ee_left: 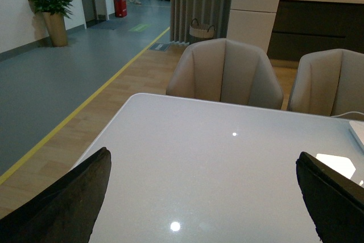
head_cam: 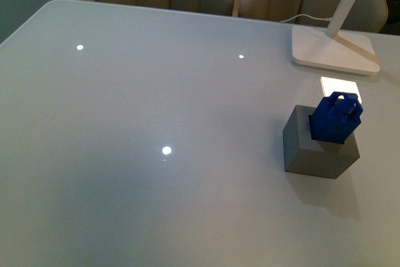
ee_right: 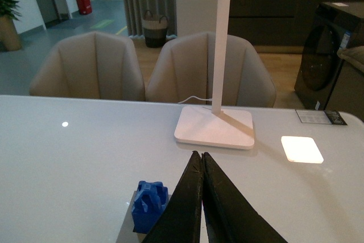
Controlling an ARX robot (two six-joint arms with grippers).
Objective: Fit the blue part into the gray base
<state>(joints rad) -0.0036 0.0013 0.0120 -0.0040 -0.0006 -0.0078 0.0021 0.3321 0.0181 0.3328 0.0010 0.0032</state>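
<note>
You will find the blue part (head_cam: 336,119) at about 3 o'clock on the tabletop (head_cam: 156,104), sitting in the square recess of the gray base (head_cam: 317,148). It stands tilted, with most of its body still proud of the top face, so you should judge it as started but not fully seated.

Expect the blue part to be light, rigid moulded plastic with a slightly glossy skin, so it may slip under a loose pinch. The loop-like knob on top is the natural place to take it; the flat side faces are the alternative, and they give you better control over the tilt. Pressing straight down on the knob looks the likeliest way to seat it. The gray base is a matte, blocky cube that looks heavier and steadier, though it could slide on the smooth, reflective tabletop if you push at an angle.

Neither arm shows in the front view. In its wrist view the right gripper (ee_right: 202,166) has its fingers pressed together with nothing between them, hanging above the blue part and the base. The left gripper (ee_left: 202,197) has its fingers spread wide and empty, over bare tabletop well away from the parts.

At about 1 o'clock, beyond the base, stands a white lamp (head_cam: 334,45), its flat foot near the base but apart from it.
</note>
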